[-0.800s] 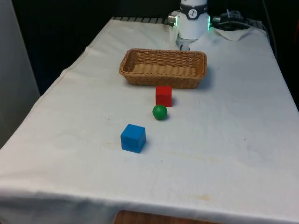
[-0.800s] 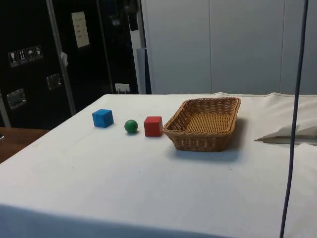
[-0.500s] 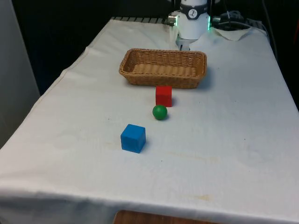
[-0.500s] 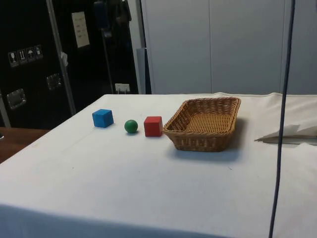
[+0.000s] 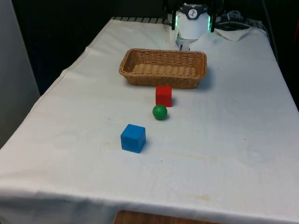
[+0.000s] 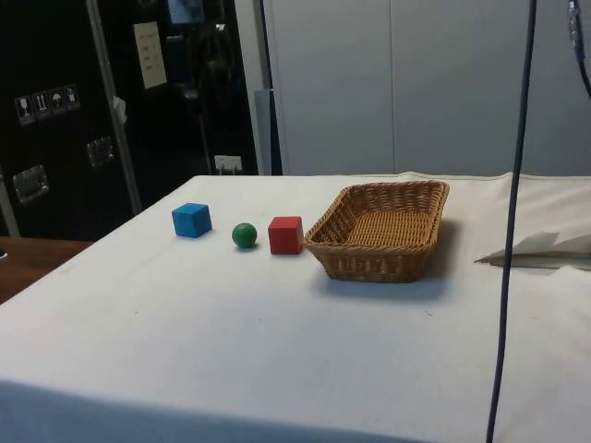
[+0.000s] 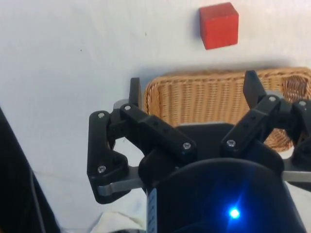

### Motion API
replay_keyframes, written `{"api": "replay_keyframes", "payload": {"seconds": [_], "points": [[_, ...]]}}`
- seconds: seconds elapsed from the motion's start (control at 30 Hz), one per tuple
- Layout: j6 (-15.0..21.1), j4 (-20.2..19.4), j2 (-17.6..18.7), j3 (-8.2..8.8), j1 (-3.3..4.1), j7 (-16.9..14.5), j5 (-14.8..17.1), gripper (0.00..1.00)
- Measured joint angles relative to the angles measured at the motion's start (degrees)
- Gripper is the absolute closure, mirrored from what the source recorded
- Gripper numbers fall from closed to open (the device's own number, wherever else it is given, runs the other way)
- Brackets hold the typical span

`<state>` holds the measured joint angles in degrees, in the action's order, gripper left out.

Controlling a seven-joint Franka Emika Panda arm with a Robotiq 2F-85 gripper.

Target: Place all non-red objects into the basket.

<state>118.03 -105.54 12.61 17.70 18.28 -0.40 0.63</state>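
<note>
Claw: gripper point(image 7: 192, 92) hovering above the basket point(image 5: 163, 68), fingers spread, empty.
Aim: green ball point(image 5: 160, 112), beyond the red cube point(image 5: 163, 95); I'd be descending centred.

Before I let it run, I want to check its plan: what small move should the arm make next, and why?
Probably move the open gripper from above the basket towards the green ball. Ball and blue cube still lie on the cloth, and the ball is the nearer one, just beyond the red cube, which stays.
</note>
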Motion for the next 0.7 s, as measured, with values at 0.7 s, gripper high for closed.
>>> {"api": "replay_keyframes", "payload": {"seconds": [0.7], "points": [[12.7,-4.8,5.2,0.46,-0.29,-1.6,0.8,0.00]]}}
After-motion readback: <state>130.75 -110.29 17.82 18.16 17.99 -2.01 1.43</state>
